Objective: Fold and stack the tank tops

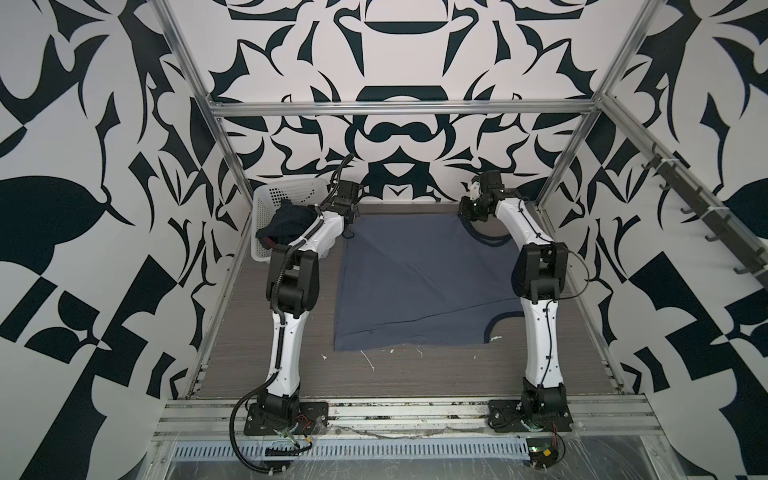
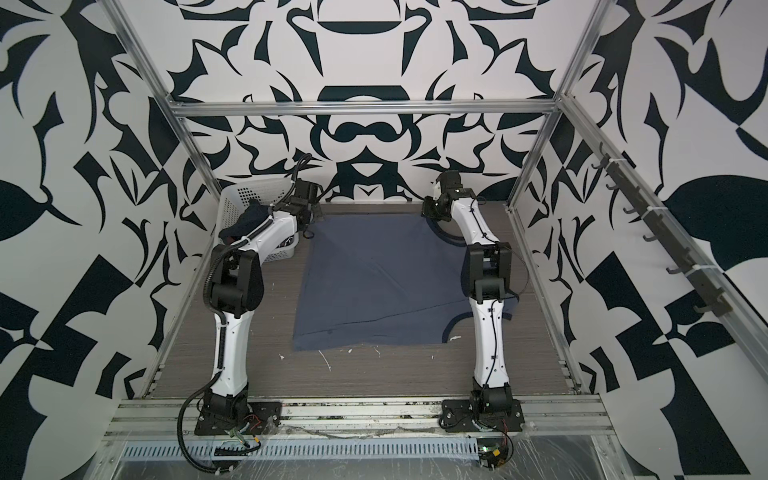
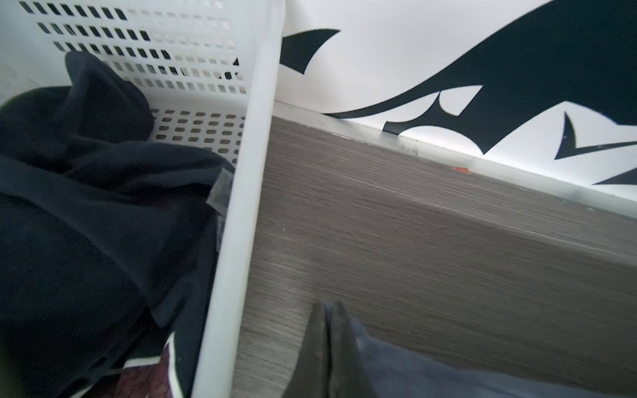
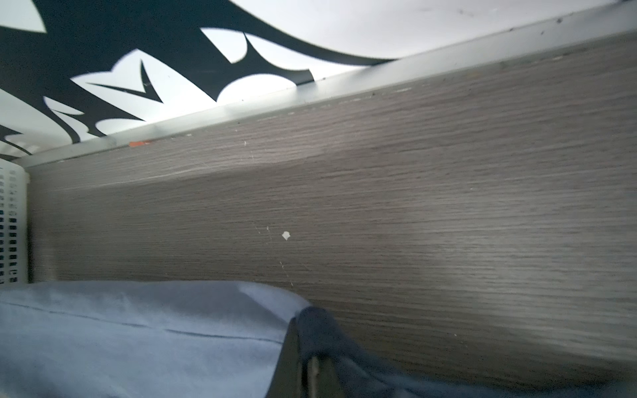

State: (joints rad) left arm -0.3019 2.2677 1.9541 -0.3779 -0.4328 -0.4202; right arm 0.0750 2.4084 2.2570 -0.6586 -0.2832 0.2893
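In both top views, slate-blue tank top [image 1: 415, 282] [image 2: 374, 282] spread flat mid-tabletop [image 1: 415, 374], near hem short of the front edge, bare wood ahead and to the left; far corners pinched by left tool [image 1: 348, 222] and right tool [image 1: 466, 215]. Navy tank top [image 1: 286, 222] heaped in white basket [image 1: 286, 192] at the far-left corner, just beside the left tool. In left wrist view, left tool [image 3: 327, 348] clenched on slate-blue cloth, basket rim [image 3: 238, 224] close alongside, open tabletop up to the back wall. In right wrist view, right tool [image 4: 305, 365] clamped on the navy-trimmed edge, bare wood beyond to the far rail.
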